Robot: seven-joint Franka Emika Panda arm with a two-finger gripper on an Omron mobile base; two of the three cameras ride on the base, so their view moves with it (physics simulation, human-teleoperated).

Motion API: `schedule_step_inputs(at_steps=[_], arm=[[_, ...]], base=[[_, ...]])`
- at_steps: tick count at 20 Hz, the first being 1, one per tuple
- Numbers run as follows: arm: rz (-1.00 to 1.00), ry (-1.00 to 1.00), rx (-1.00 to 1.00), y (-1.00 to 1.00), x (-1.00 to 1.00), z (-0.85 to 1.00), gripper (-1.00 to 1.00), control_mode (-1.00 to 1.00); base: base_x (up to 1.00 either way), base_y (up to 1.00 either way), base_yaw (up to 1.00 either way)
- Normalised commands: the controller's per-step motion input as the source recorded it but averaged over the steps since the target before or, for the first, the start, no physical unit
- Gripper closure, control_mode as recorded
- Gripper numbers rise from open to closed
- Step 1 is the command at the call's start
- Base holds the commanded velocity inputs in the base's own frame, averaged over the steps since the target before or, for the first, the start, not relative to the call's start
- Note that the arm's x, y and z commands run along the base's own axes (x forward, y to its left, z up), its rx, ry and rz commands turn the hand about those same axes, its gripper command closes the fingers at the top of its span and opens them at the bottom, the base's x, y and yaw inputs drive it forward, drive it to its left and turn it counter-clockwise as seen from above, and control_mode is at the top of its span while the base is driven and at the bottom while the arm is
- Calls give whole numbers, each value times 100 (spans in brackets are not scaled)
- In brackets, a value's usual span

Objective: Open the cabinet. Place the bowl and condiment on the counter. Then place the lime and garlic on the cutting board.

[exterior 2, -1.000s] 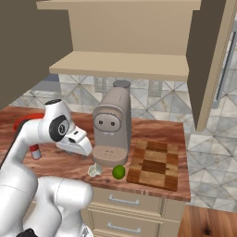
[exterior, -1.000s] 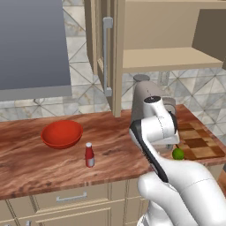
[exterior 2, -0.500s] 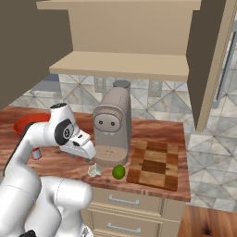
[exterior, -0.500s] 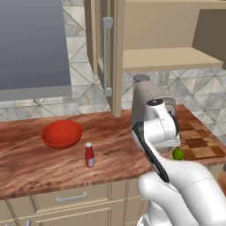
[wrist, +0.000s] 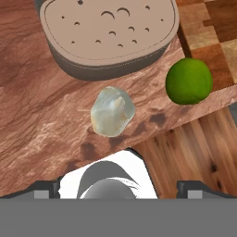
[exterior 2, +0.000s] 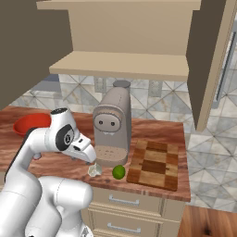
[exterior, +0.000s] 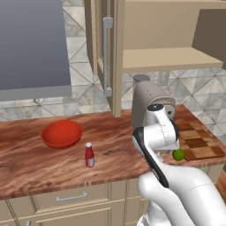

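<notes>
**Robot body: visual condition**

Arm (exterior: 161, 132) consists of glossy white rounded shells, bulbous at the lower segments and narrower toward the wrist. Joints are dark: a black seam band runs diagonally between two segments, and round dark grey end caps with a lighter ring close the joint housings (exterior 2: 64, 137). Surfaces are mostly plain, with no cables or screws discernible.

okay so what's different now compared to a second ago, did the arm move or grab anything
The arm's hand end swung rightward along the counter's front edge, ending above the garlic beside the lime. The gripper is open; nothing was gripped or released. Bowl, condiment, garlic, lime and cutting board stayed put.
</notes>
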Motion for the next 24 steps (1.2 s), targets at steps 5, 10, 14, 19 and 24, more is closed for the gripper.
schedule_step_inputs(at_steps=[5, 10, 14, 19, 24], arm=[[0, 0, 1, 0, 20, -8, -100, -100], [0, 0, 0, 0, 25, -9, -100, -100], [0, 0, 0, 0, 2, -7, -100, -100], [0, 0, 0, -2, 0, -10, -100, -100], [0, 0, 0, -11, 0, -18, -100, -100]], base=[[0, 0, 0], [0, 0, 0], [0, 0, 0], [0, 0, 0], [0, 0, 0]])
